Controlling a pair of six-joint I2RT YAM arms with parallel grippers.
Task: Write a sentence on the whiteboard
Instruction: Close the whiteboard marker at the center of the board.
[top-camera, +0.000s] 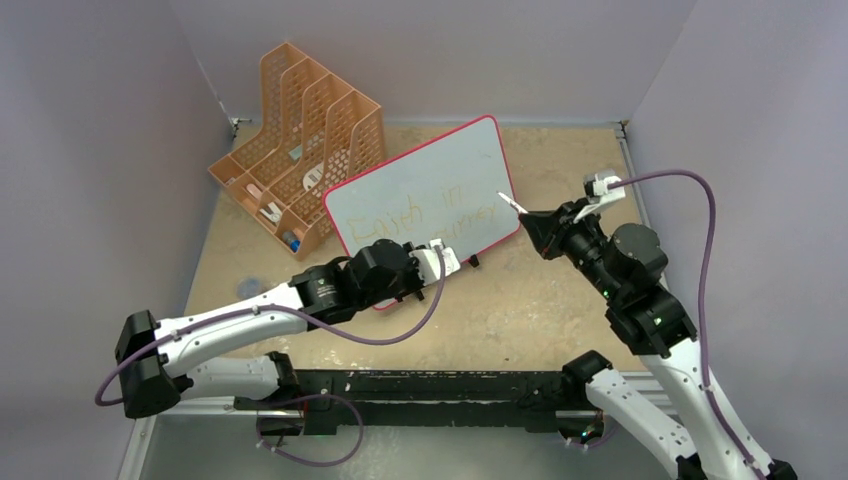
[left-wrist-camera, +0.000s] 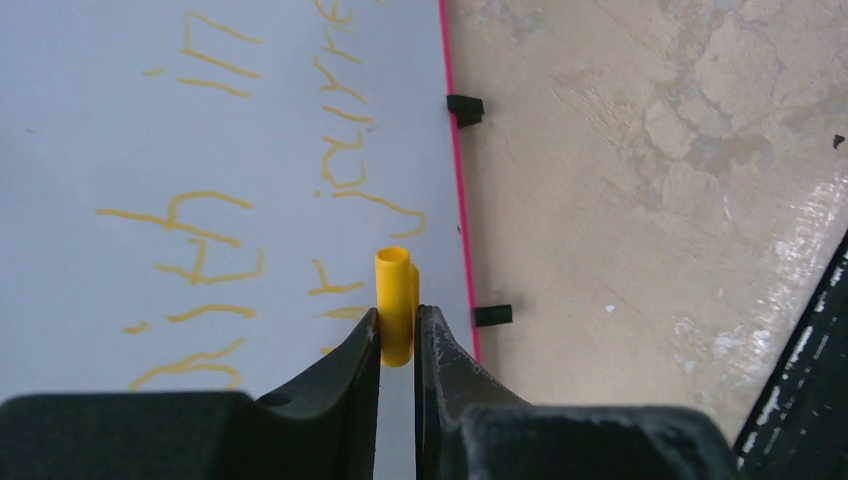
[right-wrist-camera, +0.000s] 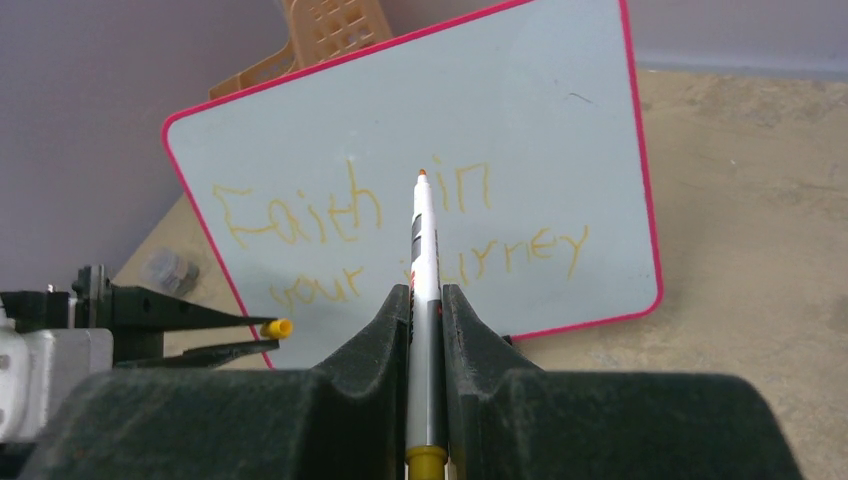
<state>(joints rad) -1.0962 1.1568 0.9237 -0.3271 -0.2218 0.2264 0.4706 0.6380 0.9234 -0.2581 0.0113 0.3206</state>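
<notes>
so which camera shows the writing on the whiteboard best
The right wrist view: the sentence reads whole and upright on the whiteboard, though the marker crosses it. The left wrist view shows only part, sideways; the top view shows it faint and small.

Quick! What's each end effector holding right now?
Left end effector: closed, holding the yellow marker cap.
Right end effector: closed, holding the marker.
</notes>
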